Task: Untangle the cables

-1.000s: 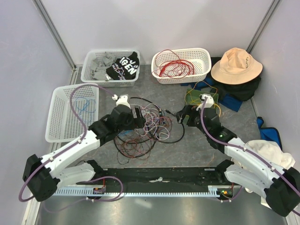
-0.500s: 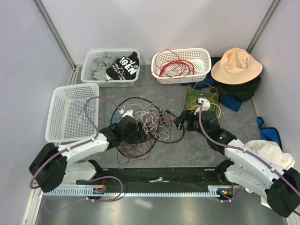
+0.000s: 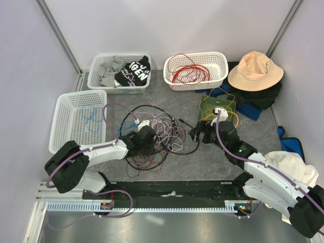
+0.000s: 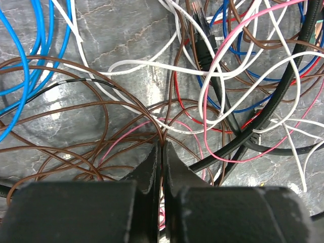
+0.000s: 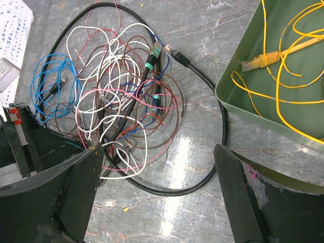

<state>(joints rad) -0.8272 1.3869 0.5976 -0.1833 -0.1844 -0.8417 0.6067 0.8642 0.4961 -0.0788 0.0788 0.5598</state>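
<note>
Left tool [image 4: 162,152] is closed, tips pinched on a brown wire [image 4: 101,109] right where several brown loops converge, with a pink strand [image 4: 238,45] running into the same nip, so it may have both. Right tool [image 5: 157,152] hangs wide open above the heap's right side, gripping nothing. The cables [image 3: 159,134] sit mid-counter [image 4: 121,30] between the two arms, one loose knotted heap: thin brown, pink, white [image 4: 147,63], blue [image 4: 45,45] and red strands, plus a thicker black cable [image 4: 283,91] looping around the outside. Handling guess: thin wires are light, limp and slick, and loops likely snag, so a hard pull would tighten crossings and drag the whole heap. Black one looks stiffer and heavier, probably holds its curve. Best grab points: a free end or just behind a plug [image 5: 174,53], not mid-loop; hold the heap down with the other tool. Sorted colours already lie apart: yellow cable [image 5: 283,50] in the green tray [image 5: 243,86], red coil in the far basket [image 3: 217,56].
</note>
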